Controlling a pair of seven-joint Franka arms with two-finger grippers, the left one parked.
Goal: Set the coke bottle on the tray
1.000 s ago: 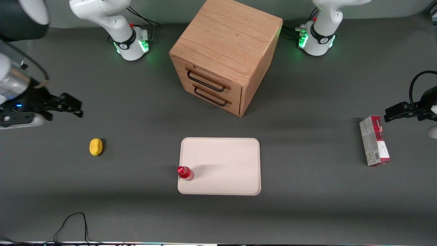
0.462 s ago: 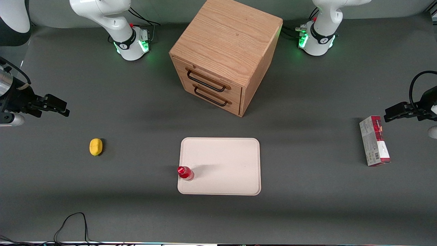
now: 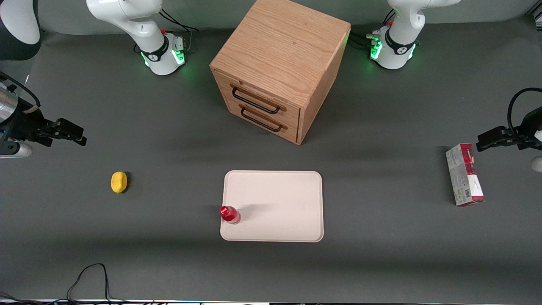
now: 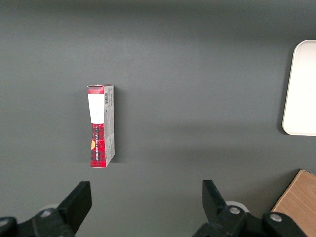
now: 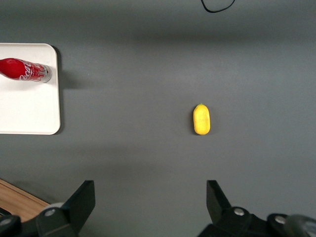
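My claw [image 3: 78, 136] hangs wide and empty, well apart from the coke bottle [image 3: 230, 214] upright on the tray [image 3: 279, 199], so I should disturb nothing.

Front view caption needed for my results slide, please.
Coke bottle stands on the tray's edge; open gripper hangs far off.

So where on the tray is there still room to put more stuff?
Nearly all of the tray is bare. Only the coke bottle stands at its edge toward the working arm's end. The gripper, open, hangs far off near the lemon.
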